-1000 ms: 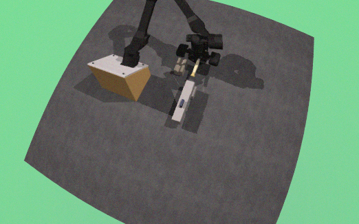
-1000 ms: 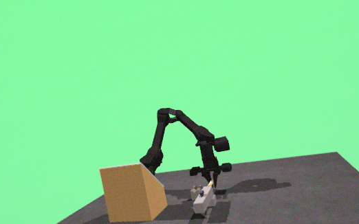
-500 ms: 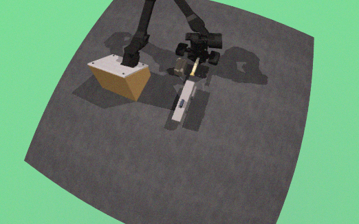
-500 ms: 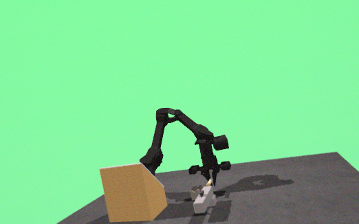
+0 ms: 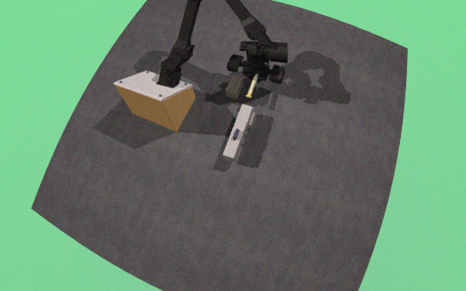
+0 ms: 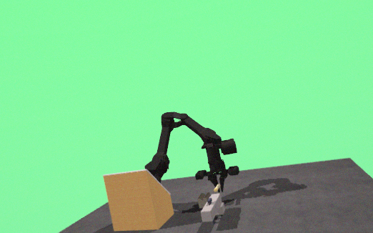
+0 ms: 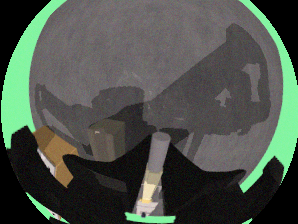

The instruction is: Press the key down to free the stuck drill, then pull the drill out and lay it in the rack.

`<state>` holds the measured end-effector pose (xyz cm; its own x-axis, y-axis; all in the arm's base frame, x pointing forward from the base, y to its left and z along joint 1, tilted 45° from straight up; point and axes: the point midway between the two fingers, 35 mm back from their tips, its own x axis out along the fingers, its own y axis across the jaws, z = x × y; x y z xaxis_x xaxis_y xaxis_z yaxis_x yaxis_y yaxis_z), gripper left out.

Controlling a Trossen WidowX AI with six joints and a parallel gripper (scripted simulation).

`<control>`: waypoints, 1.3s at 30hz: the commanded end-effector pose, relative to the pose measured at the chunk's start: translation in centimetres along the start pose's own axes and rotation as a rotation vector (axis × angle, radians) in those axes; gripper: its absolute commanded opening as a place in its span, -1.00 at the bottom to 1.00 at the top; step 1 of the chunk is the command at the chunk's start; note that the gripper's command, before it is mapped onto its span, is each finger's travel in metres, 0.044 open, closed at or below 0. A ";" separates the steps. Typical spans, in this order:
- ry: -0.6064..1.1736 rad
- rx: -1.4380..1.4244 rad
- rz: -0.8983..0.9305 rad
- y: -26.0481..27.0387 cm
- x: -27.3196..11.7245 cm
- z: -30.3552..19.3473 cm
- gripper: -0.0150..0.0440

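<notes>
The dark grey bench (image 5: 261, 214) (image 6: 301, 207) (image 7: 150, 60) carries everything. On it stands the big orange-brown wedge (image 5: 153, 109) (image 6: 133, 204) (image 7: 62, 157) with a pale sloping top, and the foot of the black arm (image 5: 182, 54) (image 6: 163, 139) rests on that top. The arm reaches over to the tool (image 5: 257, 76) (image 6: 219, 186), which points down and is clamped on the drill. Next in size is the long pale block (image 5: 240, 134) (image 6: 212, 207), apart from the wedge, with the small dark blue key (image 5: 236, 134) (image 6: 209, 201) on its upper face. Near one end of it sits the smaller brownish rack (image 5: 235, 87) (image 6: 203, 200) (image 7: 107, 140), beside the tool. The slim drill (image 5: 252, 87) (image 6: 216, 188) (image 7: 156, 165), grey at one end and yellowish at the other, is out of the block, raised between the tool's fingers, not in the rack.
</notes>
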<state>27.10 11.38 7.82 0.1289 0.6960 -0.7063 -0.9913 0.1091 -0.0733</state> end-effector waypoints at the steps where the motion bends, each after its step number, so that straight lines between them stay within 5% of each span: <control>1: -0.003 -0.002 -0.003 -0.1 -0.3 0.0 -0.49; 39: -0.002 -0.002 -0.003 -0.1 -2.0 -0.3 -0.49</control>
<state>26.80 9.89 8.86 0.1276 0.6955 -0.7072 -0.9914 0.1096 -0.0711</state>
